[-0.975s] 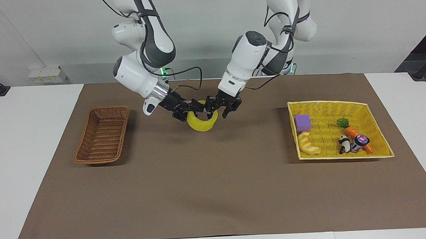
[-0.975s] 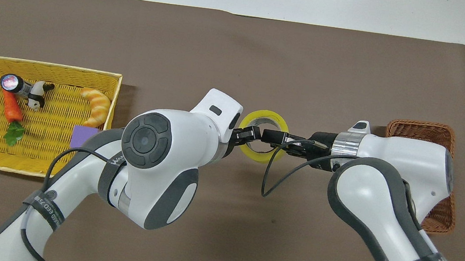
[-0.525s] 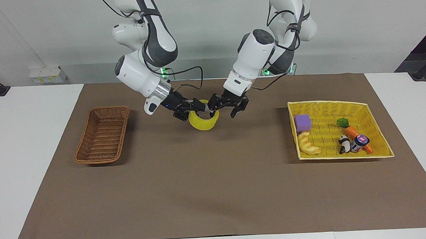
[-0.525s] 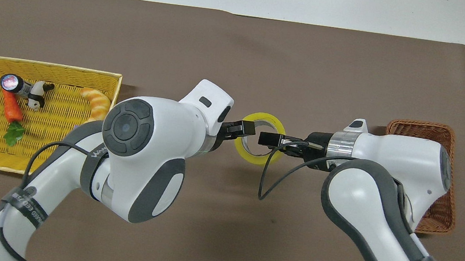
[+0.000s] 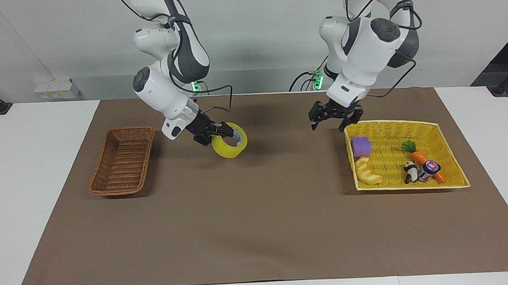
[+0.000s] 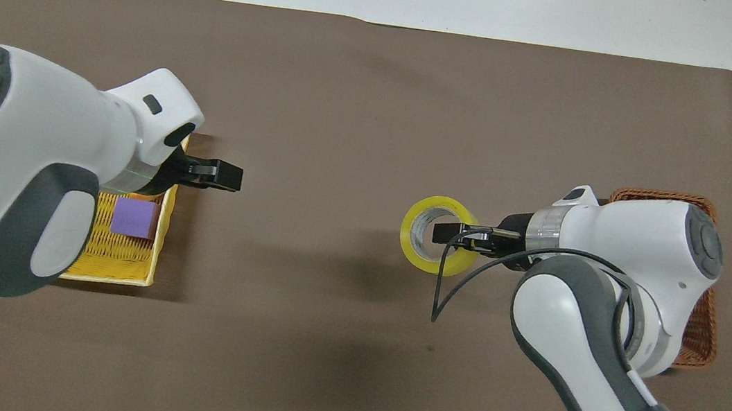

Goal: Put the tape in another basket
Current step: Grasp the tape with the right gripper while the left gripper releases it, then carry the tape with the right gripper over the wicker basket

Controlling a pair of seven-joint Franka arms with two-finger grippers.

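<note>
in the facing view, the lower half of the frame is bare brown mat [image 5: 257,228]; at middle left lies the wicker basket [image 5: 122,160], with nothing in it yet; at middle right the yellow basket [image 5: 453,180] holds the toys; just left of centre the right gripper [image 5: 222,134] is pinching the tape [image 5: 230,145], one finger inside its core, above the mat; a second ago both grippers held it at centre; now the left gripper [image 5: 332,118], fingers spread, has gone back over the yellow basket's edge; so the handover looks done, and the carry to the wicker basket remains.
</note>
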